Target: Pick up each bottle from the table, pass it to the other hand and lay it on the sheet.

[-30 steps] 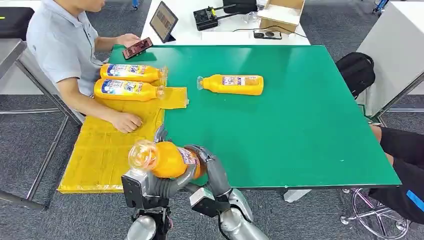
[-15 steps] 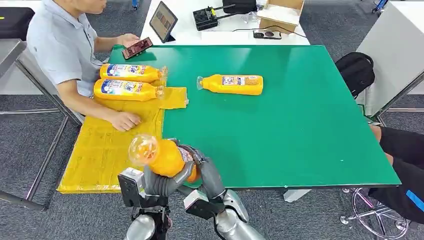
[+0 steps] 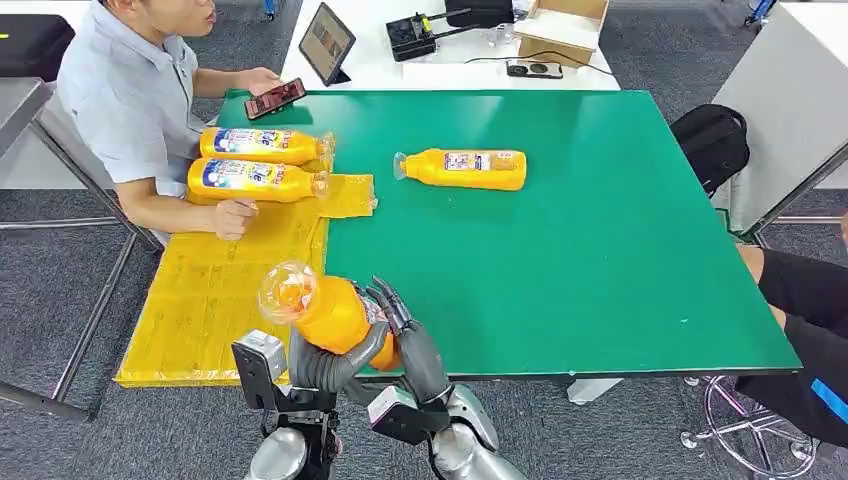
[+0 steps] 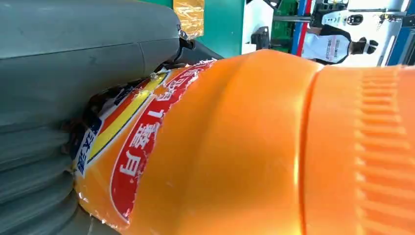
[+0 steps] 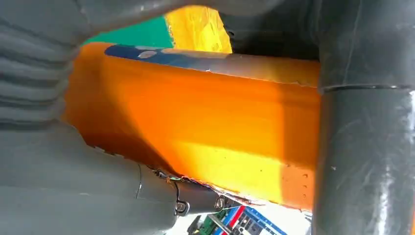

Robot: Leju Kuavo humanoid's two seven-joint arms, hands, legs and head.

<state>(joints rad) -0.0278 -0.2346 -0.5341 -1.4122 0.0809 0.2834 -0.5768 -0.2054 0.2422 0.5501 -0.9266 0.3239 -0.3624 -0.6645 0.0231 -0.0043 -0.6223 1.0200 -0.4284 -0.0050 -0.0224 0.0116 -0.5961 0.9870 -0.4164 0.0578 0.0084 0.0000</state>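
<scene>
Since the earlier frames the right hand (image 3: pixel 400 325) has opened its fingers off the held bottle (image 3: pixel 330 315) and now stands spread just beside its base end, while the person's hand (image 3: pixel 232 217) on the sheet (image 3: pixel 205 300) has drawn back toward the two bottles already laid there. The left hand (image 3: pixel 325 365) holds the bottle around its middle, cap end raised toward the camera; the left wrist view shows the label pressed against the palm. The step in hand appears to be the end of the hand-over: the right hand should clear fully before the left carries the bottle sideways. To do it well, keep the left grip firm at mid-body, as the bottle is smooth and rounded and may slip or roll, and lower it flat with its long axis matching the other laid bottles. The sheet lies directly beyond and outboard of the left hand, with bare yellow surface between it and the person's hand. The near edge of the desk (image 3: pixel 600 300) runs just beyond both hands; set the bottle well inside it. One bottle on the desk (image 3: pixel 465 168) lies far ahead of the right hand, well apart.
</scene>
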